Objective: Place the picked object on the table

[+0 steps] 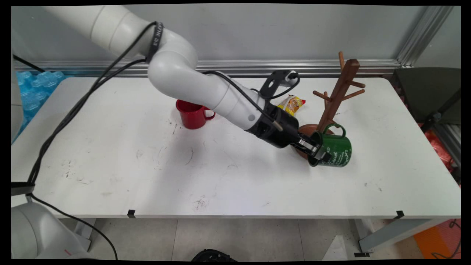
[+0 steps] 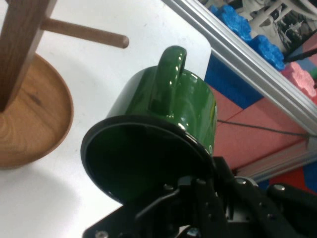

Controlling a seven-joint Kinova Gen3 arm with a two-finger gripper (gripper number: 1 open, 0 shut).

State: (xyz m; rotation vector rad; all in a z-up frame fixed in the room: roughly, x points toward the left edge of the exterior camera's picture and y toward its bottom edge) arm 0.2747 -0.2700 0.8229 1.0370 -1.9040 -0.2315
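Note:
My gripper (image 1: 317, 150) is shut on the rim of a green mug (image 1: 335, 149), one finger inside the mouth and one outside. The mug is tipped on its side, mouth toward the arm and handle upward. It hangs just right of the round base of a wooden mug tree (image 1: 339, 90). In the hand view the green mug (image 2: 163, 114) fills the middle above my gripper (image 2: 194, 194), with the mug tree's base (image 2: 29, 124) and a peg at the left. I cannot tell whether the mug touches the table.
A red mug (image 1: 191, 115) stands upright behind the arm, left of centre. A yellow snack packet (image 1: 291, 104) lies behind the wrist near the tree. The table's right edge (image 1: 438, 147) is well away from the mug, with a dark chair (image 1: 430, 95) beyond it.

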